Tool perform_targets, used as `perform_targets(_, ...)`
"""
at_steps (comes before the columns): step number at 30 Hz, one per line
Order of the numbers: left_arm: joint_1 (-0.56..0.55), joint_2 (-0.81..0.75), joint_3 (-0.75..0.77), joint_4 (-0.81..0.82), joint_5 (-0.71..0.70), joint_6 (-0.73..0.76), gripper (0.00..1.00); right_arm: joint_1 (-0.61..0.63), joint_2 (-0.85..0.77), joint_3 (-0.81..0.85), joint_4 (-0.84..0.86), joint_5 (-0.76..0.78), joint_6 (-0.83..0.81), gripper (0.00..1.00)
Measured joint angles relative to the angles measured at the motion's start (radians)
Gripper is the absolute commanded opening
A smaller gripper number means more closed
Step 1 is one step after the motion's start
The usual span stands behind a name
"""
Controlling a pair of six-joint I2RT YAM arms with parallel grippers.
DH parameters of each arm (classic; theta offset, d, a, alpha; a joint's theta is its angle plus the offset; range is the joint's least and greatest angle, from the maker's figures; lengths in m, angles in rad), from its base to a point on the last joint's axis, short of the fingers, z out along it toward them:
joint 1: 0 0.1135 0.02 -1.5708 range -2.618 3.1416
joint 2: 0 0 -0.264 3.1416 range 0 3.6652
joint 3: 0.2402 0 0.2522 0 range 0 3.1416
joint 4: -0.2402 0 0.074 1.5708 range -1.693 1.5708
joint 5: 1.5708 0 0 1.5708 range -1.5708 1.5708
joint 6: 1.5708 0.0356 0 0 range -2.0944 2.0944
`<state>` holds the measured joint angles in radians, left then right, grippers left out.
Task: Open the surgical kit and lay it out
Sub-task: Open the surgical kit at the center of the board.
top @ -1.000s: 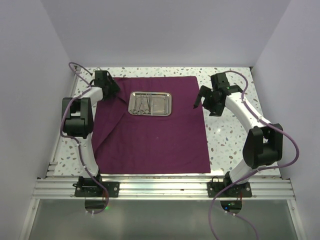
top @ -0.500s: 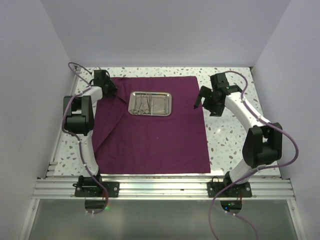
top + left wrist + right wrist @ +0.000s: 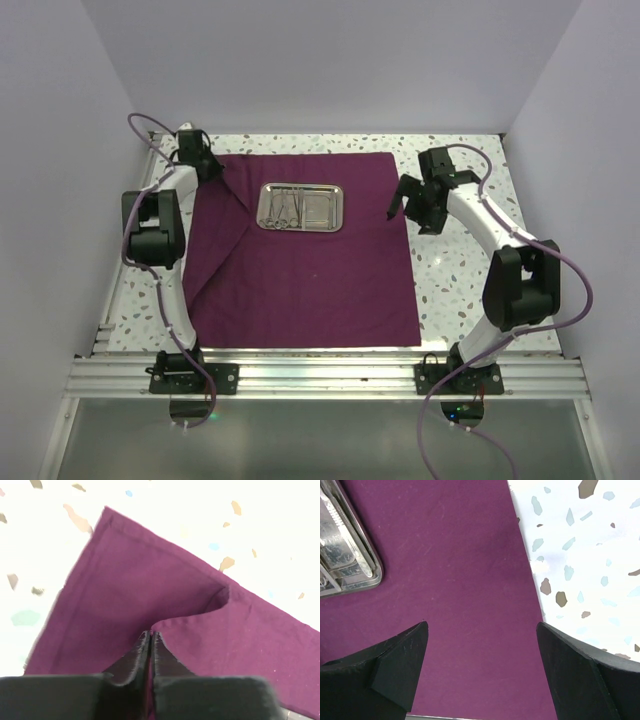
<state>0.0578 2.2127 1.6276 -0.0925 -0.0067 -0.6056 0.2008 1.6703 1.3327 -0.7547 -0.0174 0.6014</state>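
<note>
On top of one white speckled table (image 3: 460,280) lies one dark purple cloth (image 3: 310,270), and it covers most of the surface. Its far, right and near edges lie flat and straight. Its left side is drawn inward and makes a slanted fold from the far left corner toward the near side.

Two arms stand at the near edge of the table, one on each side of the cloth.

One shiny steel tray (image 3: 324,208) sits on the far middle part of the cloth, between the two grippers and touched by neither.

At the far left corner of the cloth is the left gripper (image 3: 151,636). Its two fingers are pressed together, with a fold of the purple fabric pinched between them. The hemmed corner spreads out beyond the tips.

Just right of the tray, the right gripper (image 3: 481,626) hangs above the right edge of the cloth. Its two fingers stand wide apart and hold nothing.

Slim silver instruments (image 3: 282,208) lie side by side in the left half of the tray. Some have ring handles, but they are too small to count surely.
</note>
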Motion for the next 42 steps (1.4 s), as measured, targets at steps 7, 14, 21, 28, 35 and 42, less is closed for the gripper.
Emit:
perform_targets(7,0.028,0.005,0.037,0.005,0.039,0.031,0.00,0.000,0.028,0.000,0.005,0.000,0.000,0.93)
perform_targets(14,0.032,0.023,0.054,0.008,0.051,0.074,0.00,0.000,0.035,0.000,0.007,0.000,0.000,0.93)
perform_targets(21,0.066,0.141,0.322,-0.053,0.006,0.130,0.00,0.000,0.043,0.000,0.007,0.000,0.000,0.93)
perform_targets(28,0.094,0.199,0.465,-0.021,-0.063,0.172,1.00,0.000,0.045,0.000,0.017,-0.004,0.002,0.93)
perform_targets(35,0.096,0.146,0.372,-0.005,-0.114,0.168,1.00,0.006,0.082,0.026,0.075,-0.072,0.011,0.93)
perform_targets(42,0.088,-0.147,0.106,-0.031,-0.095,0.154,1.00,0.104,0.261,0.275,0.134,-0.130,0.010,0.92)
